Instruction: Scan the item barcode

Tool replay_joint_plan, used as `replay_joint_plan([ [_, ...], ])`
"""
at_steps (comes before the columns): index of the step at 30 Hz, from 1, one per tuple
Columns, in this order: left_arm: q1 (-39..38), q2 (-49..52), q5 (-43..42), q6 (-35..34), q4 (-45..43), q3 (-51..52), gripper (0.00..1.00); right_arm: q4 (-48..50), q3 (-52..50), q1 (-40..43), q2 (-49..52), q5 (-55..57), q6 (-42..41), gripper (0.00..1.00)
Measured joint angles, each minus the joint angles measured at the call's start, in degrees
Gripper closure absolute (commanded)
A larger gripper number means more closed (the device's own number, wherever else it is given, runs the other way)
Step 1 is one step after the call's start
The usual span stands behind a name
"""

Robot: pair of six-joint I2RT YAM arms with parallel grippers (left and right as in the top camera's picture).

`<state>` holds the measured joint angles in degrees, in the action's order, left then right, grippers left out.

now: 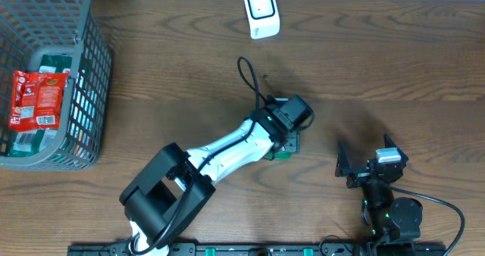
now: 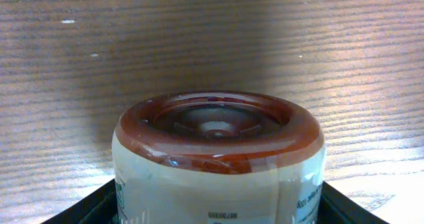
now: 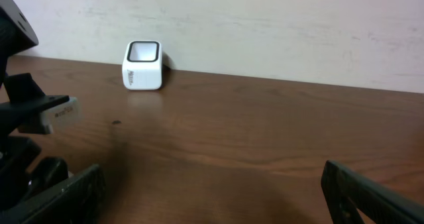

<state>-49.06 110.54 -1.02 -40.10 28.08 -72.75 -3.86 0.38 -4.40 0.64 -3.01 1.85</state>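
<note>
Left arm point(image 1: 227, 146) extended mid-table, left gripper point(image 1: 288, 138) clasping brown-based jar point(image 2: 218, 164); right gripper point(image 1: 367, 163) gaping wide

The tub point(image 2: 218, 151) shows glossy brown plastic; the table point(image 2: 212, 38), matt wood grain.

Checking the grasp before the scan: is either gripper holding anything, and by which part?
The left gripper holds a tub with a reddish-brown end, gripped across its labelled side wall. The right gripper is open and empty.

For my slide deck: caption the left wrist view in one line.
Brown-based jar gripped between the left jaws, wood-grain table beyond.
</note>
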Motion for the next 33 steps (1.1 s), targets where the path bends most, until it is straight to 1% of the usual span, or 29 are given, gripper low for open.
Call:
replay_joint_plan([
  [8, -3.06, 0.00, 3.50, -0.46, -0.07, 0.00, 0.32, 0.00, 0.00, 0.00, 0.00, 0.00, 0.00, 0.01],
  [19, -3.45, 0.00, 4.85, -0.59, -0.07, 0.00, 0.31, 0.00, 0.00, 0.00, 0.00, -0.02, 0.00, 0.01],
  [20, -3.45, 0.00, 4.85, -0.59, -0.07, 0.00, 0.30, 0.00, 0.00, 0.00, -0.02, -0.02, 0.00, 0.01],
  [26, -3.45, 0.02, 4.90, -0.66, -0.11, 0.00, 0.18, 0.02, 0.00, 0.00, 0.00, 0.00, 0.00, 0.01],
  [31, -3.45, 0.02, 5.14, -0.81, -0.09, 0.00, 0.14, 0.02, 0.00, 0.00, 0.00, 0.00, 0.00, 0.01],
  [33, -3.45, 0.02, 5.29, -0.79, -0.09, 0.00, 0.11, 0.02, 0.00, 0.00, 0.00, 0.00, 0.00, 0.01],
])
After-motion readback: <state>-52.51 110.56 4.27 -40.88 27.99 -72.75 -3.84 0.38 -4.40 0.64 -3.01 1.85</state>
